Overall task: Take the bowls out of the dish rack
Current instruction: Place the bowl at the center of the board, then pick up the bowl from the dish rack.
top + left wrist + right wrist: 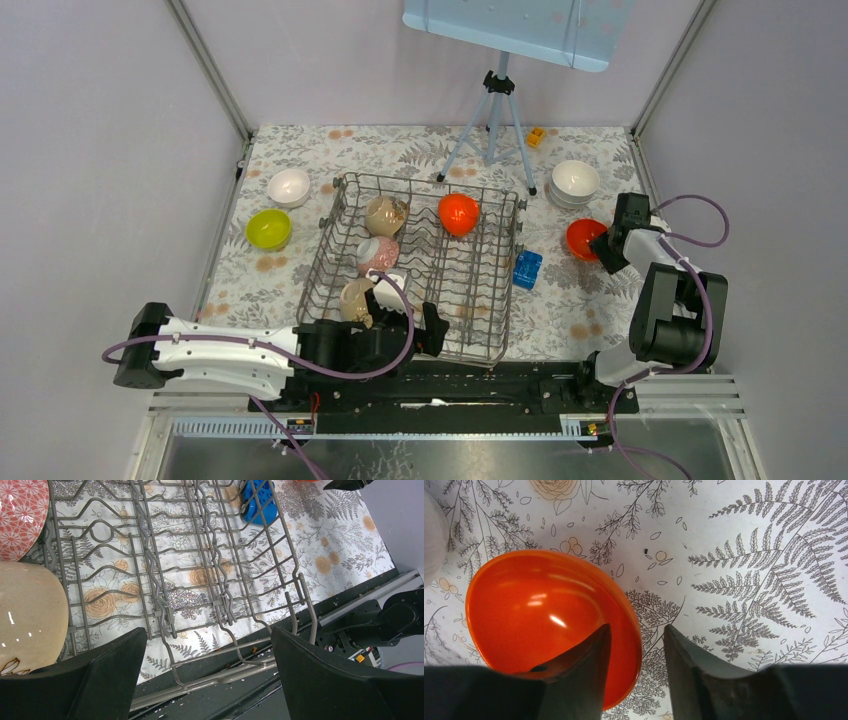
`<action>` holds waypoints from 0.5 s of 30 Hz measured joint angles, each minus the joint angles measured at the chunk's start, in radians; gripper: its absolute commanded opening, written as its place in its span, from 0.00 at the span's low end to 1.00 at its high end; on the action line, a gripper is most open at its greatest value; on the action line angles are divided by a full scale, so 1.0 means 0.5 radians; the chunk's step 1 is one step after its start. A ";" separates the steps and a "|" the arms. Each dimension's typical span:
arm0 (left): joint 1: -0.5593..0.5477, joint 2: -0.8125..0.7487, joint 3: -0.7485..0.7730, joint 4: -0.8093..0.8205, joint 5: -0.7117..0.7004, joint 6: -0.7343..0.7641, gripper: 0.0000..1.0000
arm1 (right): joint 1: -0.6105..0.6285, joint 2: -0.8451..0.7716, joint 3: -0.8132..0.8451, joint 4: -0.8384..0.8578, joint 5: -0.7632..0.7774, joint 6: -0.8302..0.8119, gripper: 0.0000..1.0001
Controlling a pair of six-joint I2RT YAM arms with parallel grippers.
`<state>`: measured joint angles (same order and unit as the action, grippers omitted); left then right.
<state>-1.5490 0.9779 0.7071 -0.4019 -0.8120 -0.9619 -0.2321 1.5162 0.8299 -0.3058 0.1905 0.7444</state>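
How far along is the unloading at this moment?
Done: a white bowl, a lime-yellow bowl and stacked white bowls sit on the tablecloth. In hand: the open right gripper straddles the rim of an orange-red bowl resting on the cloth. Remaining: at least four bowls in the grey wire dish rack.

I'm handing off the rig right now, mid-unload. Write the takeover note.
The left claw is open, empty, over the near end of the dish rack.
The right claw is open astride the rim of an orange-red bowl sitting on the table right of the rack.
Also out: white bowl, lime bowl, white stack.
In rack: second orange-red bowl, pink bowl, beige bowls.
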 measured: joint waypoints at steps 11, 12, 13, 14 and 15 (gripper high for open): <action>0.000 -0.006 0.000 0.019 0.008 0.024 0.99 | 0.000 -0.172 0.053 -0.150 -0.037 -0.095 0.99; 0.000 -0.006 0.000 0.024 0.008 0.034 0.99 | 0.001 -0.211 0.077 -0.175 -0.042 -0.111 0.99; 0.000 -0.006 0.000 0.028 0.008 0.050 0.99 | 0.008 -0.250 0.103 -0.201 -0.048 -0.121 0.99; 0.000 -0.006 0.000 0.031 0.008 0.067 0.99 | 0.015 -0.285 0.128 -0.219 -0.050 -0.127 0.99; 0.000 -0.006 0.000 0.037 0.007 0.094 0.99 | 0.037 -0.339 0.175 -0.256 -0.038 -0.137 0.99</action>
<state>-1.5490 0.9749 0.7071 -0.3836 -0.8085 -0.9150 -0.2134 1.3468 0.9173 -0.4339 0.1715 0.6758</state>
